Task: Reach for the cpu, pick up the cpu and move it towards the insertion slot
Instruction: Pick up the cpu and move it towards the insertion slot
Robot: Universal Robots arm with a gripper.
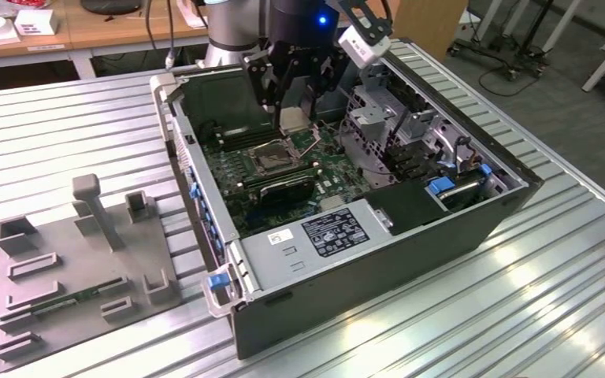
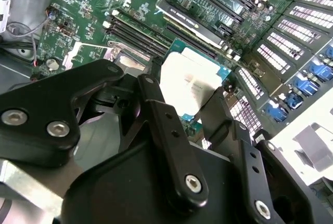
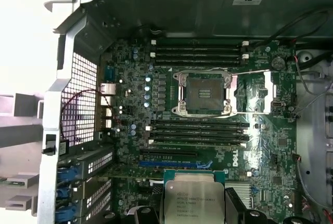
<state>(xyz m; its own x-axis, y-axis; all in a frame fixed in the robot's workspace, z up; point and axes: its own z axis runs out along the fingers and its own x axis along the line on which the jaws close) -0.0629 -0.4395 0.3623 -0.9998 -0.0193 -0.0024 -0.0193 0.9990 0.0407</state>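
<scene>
My gripper (image 1: 295,110) hangs inside the open computer case, shut on the cpu (image 1: 295,120), a flat square chip with a silvery-white top. In the second wrist view the two black fingers (image 2: 156,109) clamp opposite edges of the cpu (image 2: 190,78) above the green motherboard. The insertion slot (image 1: 271,157), a dark-centred socket in a shiny metal frame, lies open on the board just below and to the exterior view's left of the chip. In the first wrist view the cpu (image 3: 191,200) is a short way from the insertion slot (image 3: 204,93), apart from it.
Long black memory slots (image 3: 200,52) flank the socket on two sides. The case wall (image 1: 182,118), a drive cage (image 1: 381,118) and a power supply cover (image 1: 313,236) enclose the board. A grey plastic holder (image 1: 82,260) with a green memory stick (image 1: 66,301) sits on the metal table.
</scene>
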